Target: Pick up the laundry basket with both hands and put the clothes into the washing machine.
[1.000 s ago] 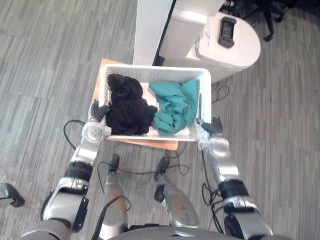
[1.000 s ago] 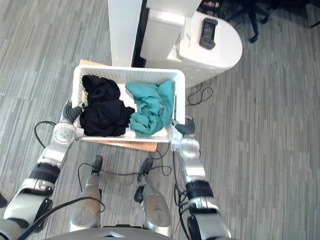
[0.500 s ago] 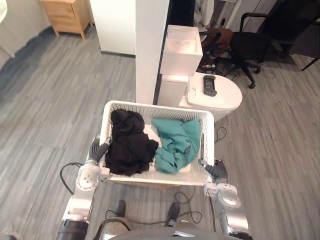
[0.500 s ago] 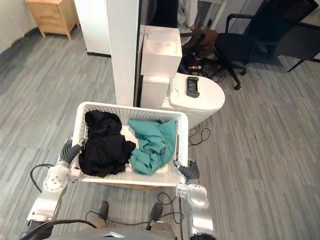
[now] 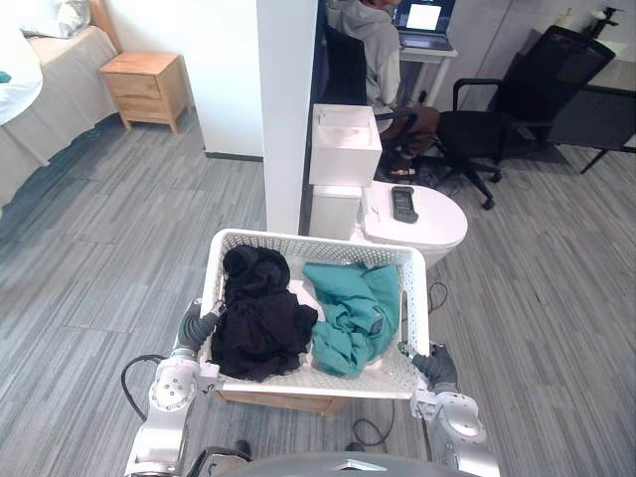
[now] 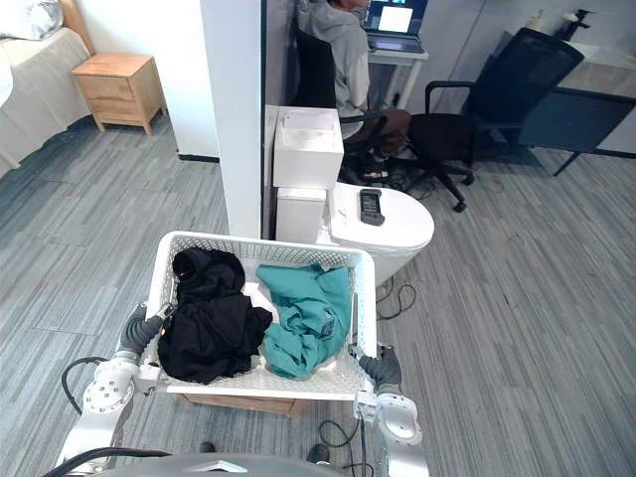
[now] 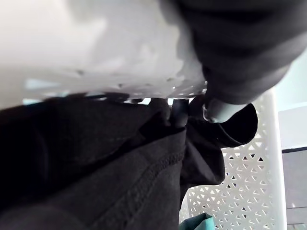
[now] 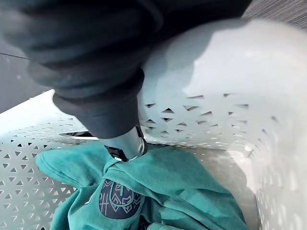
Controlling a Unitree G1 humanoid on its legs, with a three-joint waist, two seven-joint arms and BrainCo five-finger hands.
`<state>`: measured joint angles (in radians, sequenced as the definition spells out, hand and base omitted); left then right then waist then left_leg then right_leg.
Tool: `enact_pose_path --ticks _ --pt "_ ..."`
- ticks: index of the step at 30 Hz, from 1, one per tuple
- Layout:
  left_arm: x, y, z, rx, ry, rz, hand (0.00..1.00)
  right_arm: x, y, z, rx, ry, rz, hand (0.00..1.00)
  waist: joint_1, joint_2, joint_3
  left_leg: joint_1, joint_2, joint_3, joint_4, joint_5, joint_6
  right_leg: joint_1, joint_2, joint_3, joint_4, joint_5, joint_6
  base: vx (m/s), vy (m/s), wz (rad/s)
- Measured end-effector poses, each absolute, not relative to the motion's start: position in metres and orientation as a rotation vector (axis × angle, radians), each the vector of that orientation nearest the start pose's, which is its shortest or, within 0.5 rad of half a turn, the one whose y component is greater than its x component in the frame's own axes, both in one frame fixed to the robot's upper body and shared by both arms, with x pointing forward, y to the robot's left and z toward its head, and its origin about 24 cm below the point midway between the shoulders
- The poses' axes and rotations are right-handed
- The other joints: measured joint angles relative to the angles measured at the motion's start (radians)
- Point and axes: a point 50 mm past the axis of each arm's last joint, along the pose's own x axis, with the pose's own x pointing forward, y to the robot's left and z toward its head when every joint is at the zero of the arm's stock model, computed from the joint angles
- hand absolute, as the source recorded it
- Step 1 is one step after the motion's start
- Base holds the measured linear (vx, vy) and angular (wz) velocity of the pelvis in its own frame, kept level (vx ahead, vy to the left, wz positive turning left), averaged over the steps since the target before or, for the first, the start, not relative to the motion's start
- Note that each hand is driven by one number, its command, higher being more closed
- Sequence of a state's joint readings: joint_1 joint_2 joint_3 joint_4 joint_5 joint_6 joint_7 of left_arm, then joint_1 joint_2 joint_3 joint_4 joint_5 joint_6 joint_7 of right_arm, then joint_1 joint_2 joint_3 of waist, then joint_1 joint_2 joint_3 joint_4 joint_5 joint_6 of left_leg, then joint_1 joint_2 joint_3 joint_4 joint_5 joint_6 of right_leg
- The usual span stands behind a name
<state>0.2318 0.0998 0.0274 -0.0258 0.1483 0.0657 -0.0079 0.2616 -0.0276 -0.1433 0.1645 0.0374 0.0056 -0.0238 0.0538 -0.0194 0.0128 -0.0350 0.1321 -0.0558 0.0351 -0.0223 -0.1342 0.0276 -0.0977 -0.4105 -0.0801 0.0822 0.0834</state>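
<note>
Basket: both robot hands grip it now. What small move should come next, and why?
Probably a short step forward with the basket kept level. The left robot hand and right robot hand grip its side rims, the black clothes and teal clothes lie inside, and the white machine stands just ahead, past the far rim.

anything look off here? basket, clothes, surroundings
A dark handheld device lies on top of the white rounded appliance beyond the laundry basket; likely in the way if that top must open. Otherwise fine: basket level between left hand and right hand, black garment and teal garment inside.
</note>
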Motion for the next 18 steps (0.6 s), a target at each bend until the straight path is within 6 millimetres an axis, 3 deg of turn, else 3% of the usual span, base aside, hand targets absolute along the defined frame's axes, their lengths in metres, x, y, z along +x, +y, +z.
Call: enact_pose_path --ticks 2,4,7,9,10,12,13,15,17,18 --pt "0.200 0.185 -0.008 0.224 0.272 0.052 1.00 0.176 -0.211 -0.045 -0.020 0.407 -0.241 1.00 0.006 0.040 0.022 -0.073 0.016 -0.046 0.203 -0.093 -0.006 0.032 0.021 -0.040 0.028 -0.018 -0.012 -0.03 -0.009 0.38" --pt "0.200 0.179 -0.011 0.196 0.281 0.047 1.00 0.181 -0.216 -0.042 -0.043 0.394 -0.236 1.00 -0.002 0.071 0.027 -0.101 0.026 -0.061 0.284 -0.104 -0.006 0.038 0.039 -0.041 0.065 -0.030 -0.031 -0.03 0.013 0.47" --pt "0.201 0.181 -0.011 0.179 0.280 0.065 1.00 0.197 -0.216 -0.036 -0.050 0.357 -0.224 1.00 0.011 0.075 0.036 -0.129 0.031 -0.099 0.345 -0.109 -0.021 0.005 0.026 -0.035 0.102 -0.053 -0.068 -0.09 0.048 0.21" --pt "0.199 0.181 -0.014 0.169 0.294 0.078 1.00 0.202 -0.215 -0.036 -0.049 0.356 -0.223 1.00 0.035 0.090 0.043 -0.134 0.058 -0.101 0.557 -0.200 -0.024 0.010 0.035 -0.041 0.103 -0.028 -0.079 -0.13 0.049 -0.39" --pt "0.198 0.181 -0.016 0.168 0.301 0.076 1.00 0.200 -0.215 -0.037 -0.049 0.361 -0.223 1.00 0.022 0.103 0.037 -0.108 0.072 -0.103 0.587 -0.219 -0.021 0.013 0.035 -0.036 0.100 -0.025 -0.074 -0.16 0.117 -0.31" --pt "0.199 0.180 -0.015 0.168 0.295 0.073 1.00 0.200 -0.215 -0.037 -0.048 0.362 -0.227 1.00 -0.006 0.120 0.025 -0.069 0.074 -0.102 0.484 -0.273 -0.029 0.002 0.037 -0.020 0.080 -0.015 -0.047 -0.17 0.223 -0.05" --pt "0.202 0.181 -0.013 0.175 0.286 0.069 1.00 0.200 -0.214 -0.039 -0.040 0.370 -0.227 1.00 -0.013 0.118 0.021 -0.048 0.068 -0.080 0.412 -0.299 -0.017 -0.015 0.027 0.003 0.070 -0.005 -0.028 -0.13 0.186 -0.25" --pt "0.201 0.188 -0.012 0.212 0.287 0.070 1.00 0.197 -0.207 -0.046 -0.018 0.398 -0.222 1.00 -0.004 0.069 0.023 -0.050 0.036 -0.036 0.380 -0.282 -0.007 -0.046 -0.002 0.058 0.070 -0.005 -0.027 -0.18 0.172 -0.42" --pt "0.201 0.190 -0.011 0.227 0.287 0.062 1.00 0.192 -0.204 -0.050 -0.002 0.416 -0.226 1.00 -0.015 0.032 0.026 -0.056 0.003 -0.028 0.369 -0.264 0.010 -0.068 -0.028 0.097 0.081 -0.002 -0.017 -0.16 0.128 -0.10" --pt "0.201 0.188 -0.012 0.231 0.288 0.048 1.00 0.186 -0.205 -0.053 -0.001 0.434 -0.233 1.00 -0.022 0.025 0.027 -0.060 -0.023 -0.025 0.360 -0.252 0.021 -0.083 -0.051 0.110 0.088 0.004 0.000 -0.08 0.094 0.05"
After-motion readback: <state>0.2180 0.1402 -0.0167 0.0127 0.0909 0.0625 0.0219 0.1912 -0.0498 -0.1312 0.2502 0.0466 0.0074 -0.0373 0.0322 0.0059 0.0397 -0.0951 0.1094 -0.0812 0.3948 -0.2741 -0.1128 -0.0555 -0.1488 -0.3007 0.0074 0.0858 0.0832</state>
